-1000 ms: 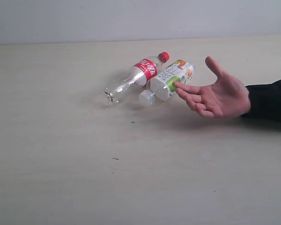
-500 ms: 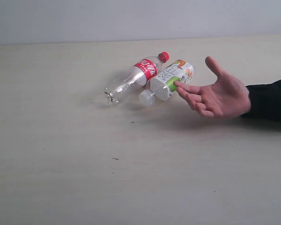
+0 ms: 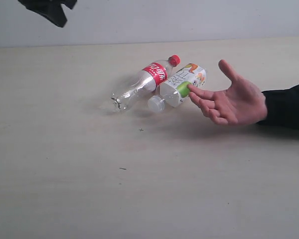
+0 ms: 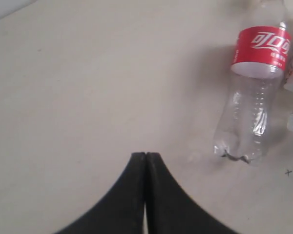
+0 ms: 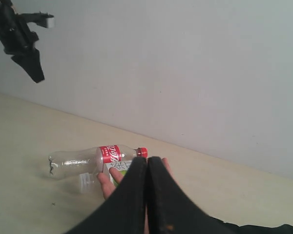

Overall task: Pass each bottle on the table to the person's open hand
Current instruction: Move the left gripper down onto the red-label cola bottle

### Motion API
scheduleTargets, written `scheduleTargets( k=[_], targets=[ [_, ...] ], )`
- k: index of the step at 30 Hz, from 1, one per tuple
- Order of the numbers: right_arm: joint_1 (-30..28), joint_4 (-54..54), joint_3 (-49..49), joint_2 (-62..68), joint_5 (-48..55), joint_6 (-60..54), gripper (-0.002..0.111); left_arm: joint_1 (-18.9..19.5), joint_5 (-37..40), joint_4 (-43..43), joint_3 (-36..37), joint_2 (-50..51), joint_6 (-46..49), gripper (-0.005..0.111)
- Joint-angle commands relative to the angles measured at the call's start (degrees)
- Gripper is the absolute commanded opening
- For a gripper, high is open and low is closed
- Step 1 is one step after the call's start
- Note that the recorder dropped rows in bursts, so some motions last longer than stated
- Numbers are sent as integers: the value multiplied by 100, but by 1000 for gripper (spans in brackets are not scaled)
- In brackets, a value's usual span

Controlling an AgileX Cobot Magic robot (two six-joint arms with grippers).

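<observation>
Exterior view: left hand [image 3: 60,21], pressed together, hangs high over the tabletop [image 3: 65,174]. The red-label bottle [image 3: 142,83] lies just beside the fruit-label bottle [image 3: 179,84], near the person's palm [image 3: 236,102]. The right hand [image 5: 147,160] is pressed together too. Spread wide first, then take the red one mid-body.

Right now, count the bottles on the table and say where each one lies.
2. The red-label bottle lies on its side on the table; the fruit-label bottle lies alongside it, next to the open hand. Others may be out of view.
</observation>
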State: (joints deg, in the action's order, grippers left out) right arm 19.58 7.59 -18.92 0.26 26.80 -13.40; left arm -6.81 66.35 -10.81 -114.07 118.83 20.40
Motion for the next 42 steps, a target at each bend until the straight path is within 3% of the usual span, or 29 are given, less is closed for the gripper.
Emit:
scheduleTargets(
  k=[1,6,13,16,22,27,42],
  targets=[
    [-25,-2,28,-26,8,-8,0,-442,-72,-99,-353,623,356,0],
    [-25,-2,28,-26,8,-8,0,-809,-107,-75,-699,1133,351,7],
    [-25,-2,28,-26,8,-8,0,-1084,-205,-75,-852,1396,340,51],
    [-25,-2,28,-26,8,-8,0,-1179,-363,-75,-852,1453,340,63],
    [-25,-2,28,-26,8,-8,0,-1439,-557,-39,-852,1466,340,67],
    [-25,-2,28,-26,8,-8,0,-1528,-557,24,-852,1565,340,78],
    [-25,-2,28,-26,8,-8,0,-1528,-629,205,-852,2016,506,78]
  ],
)
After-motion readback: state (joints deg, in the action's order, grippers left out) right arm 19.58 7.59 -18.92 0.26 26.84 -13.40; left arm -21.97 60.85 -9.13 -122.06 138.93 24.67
